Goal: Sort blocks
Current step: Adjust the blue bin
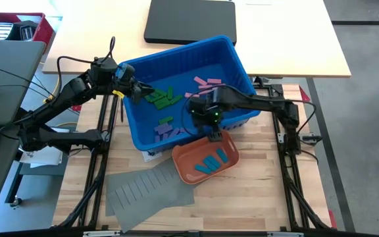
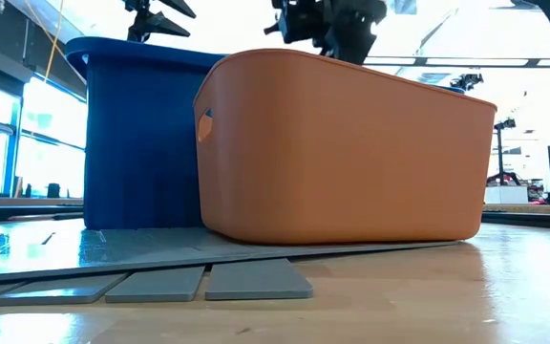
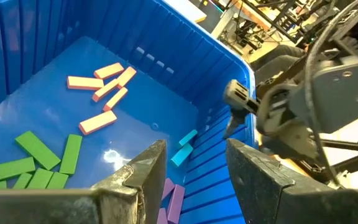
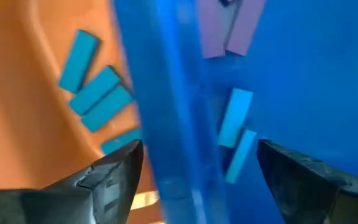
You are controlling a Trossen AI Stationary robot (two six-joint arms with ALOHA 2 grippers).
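No lettering, label, brand mark or number can be read anywhere on the blue bin (image 1: 232,62), the orange tray (image 1: 184,160), the grey slotted sheet (image 1: 147,191) or the blocks (image 1: 163,99) lying inside.

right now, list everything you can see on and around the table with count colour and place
bin: one, blue, table centre
tray: one, orange-red, in front of the bin
blue blocks: about four in the tray, two more in the bin
green blocks: several, bin's left side
pink blocks: several, bin's far side
purple blocks: a few, bin's near side
divider sheet: one, grey, slotted, near edge
laptop: one, dark, far desk
left gripper: open, at the bin's left rim
right gripper: open, over the bin's near wall
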